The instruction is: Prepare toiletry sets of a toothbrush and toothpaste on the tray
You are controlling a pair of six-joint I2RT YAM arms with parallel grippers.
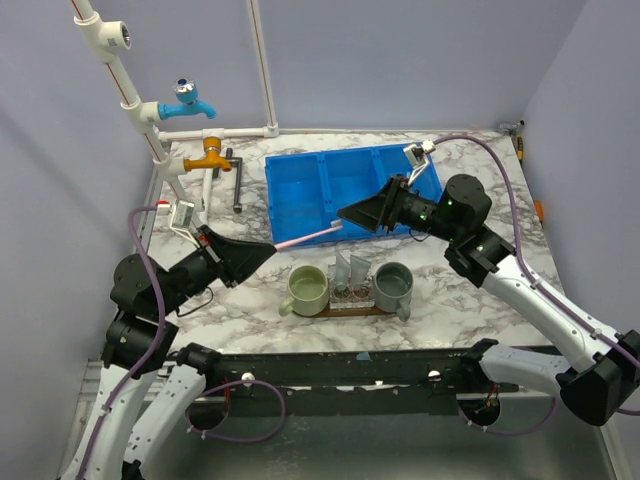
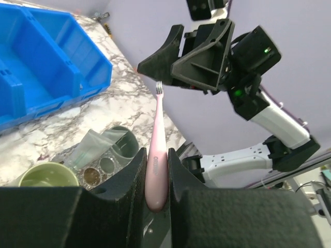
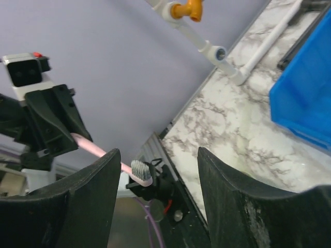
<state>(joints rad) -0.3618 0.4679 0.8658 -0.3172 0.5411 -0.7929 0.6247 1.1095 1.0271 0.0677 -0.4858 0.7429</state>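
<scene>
My left gripper (image 1: 262, 252) is shut on the handle end of a pink toothbrush (image 1: 305, 238) and holds it in the air, bristle head pointing at my right gripper (image 1: 347, 214). The right gripper is open, and the brush head (image 3: 140, 172) sits just before its left finger, touching neither finger. The left wrist view shows the handle (image 2: 156, 155) clamped between my fingers. Below, the dark-brown tray (image 1: 335, 312) carries a green cup (image 1: 308, 288), a grey cup (image 1: 392, 285) and whitish-grey tubes (image 1: 350, 270) standing between them.
A blue three-compartment bin (image 1: 330, 185) lies behind the grippers. White pipes with a blue tap (image 1: 188, 100) and an orange tap (image 1: 210, 155) stand at the back left. A dark rod (image 1: 237, 180) lies by the bin.
</scene>
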